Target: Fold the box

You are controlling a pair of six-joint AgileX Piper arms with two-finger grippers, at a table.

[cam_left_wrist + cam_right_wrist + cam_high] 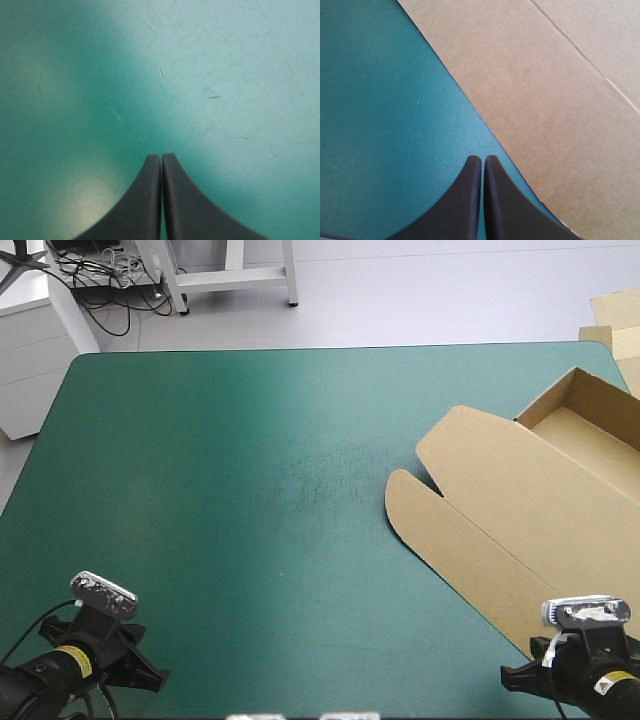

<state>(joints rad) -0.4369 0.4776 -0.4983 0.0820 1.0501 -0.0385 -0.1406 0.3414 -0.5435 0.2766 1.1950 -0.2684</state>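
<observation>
Your left hand point(161, 157) and right hand point(483, 159) are closed, empty; box point(590, 440) sits at right of the desk point(230, 500), light stiff board, probably slippery, so grip the flat lid point(470, 510) by its edge.

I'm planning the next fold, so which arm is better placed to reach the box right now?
Probably right. The right hand, shut, hovers beside the box, at its flat lid's edge. The left hand, also shut, is over bare cover, far from the box.
</observation>
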